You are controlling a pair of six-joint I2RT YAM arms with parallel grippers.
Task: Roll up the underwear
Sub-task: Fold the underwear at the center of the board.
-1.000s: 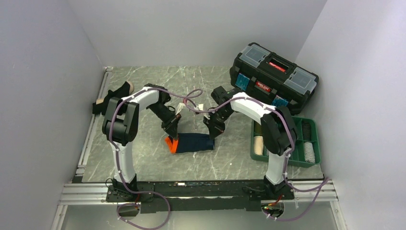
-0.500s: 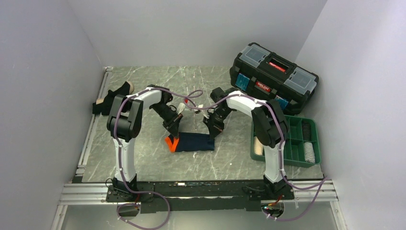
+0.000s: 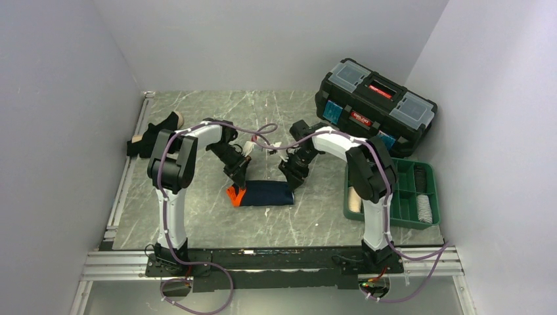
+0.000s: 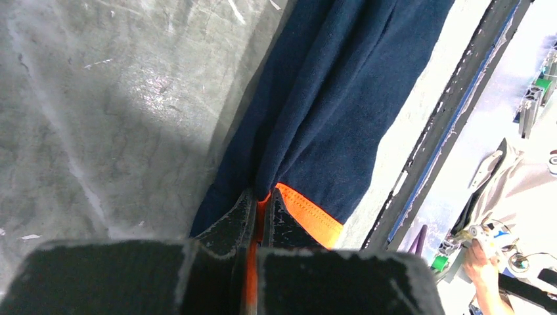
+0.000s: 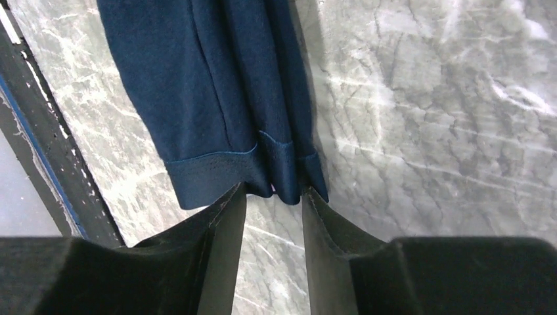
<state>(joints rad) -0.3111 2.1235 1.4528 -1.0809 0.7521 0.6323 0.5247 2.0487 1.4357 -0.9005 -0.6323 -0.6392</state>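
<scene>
A: Underwear (image 3: 266,193) position?
B: Table (image 3: 197,223) centre, folded to a strip. Orange waistband (image 4: 305,213) at its 9 o'clock end, hem (image 5: 217,167) at 3.
A: Claws?
B: Left gripper (image 4: 261,203) pressed together on waistband. Right gripper (image 5: 272,193) spread, hem loose at its tips.
A: Handling?
B: Light, limp, likely to sag and unroll. Judged best hold: thicker waistband or doubled hem, both layers.

We log: left arm (image 3: 172,220), right arm (image 3: 376,226) – white shells, black joints | cables (image 3: 229,283) – purple, strung along links | left tool (image 4: 261,205), right tool (image 5: 272,197) – black tapered fingers, scuffed
</scene>
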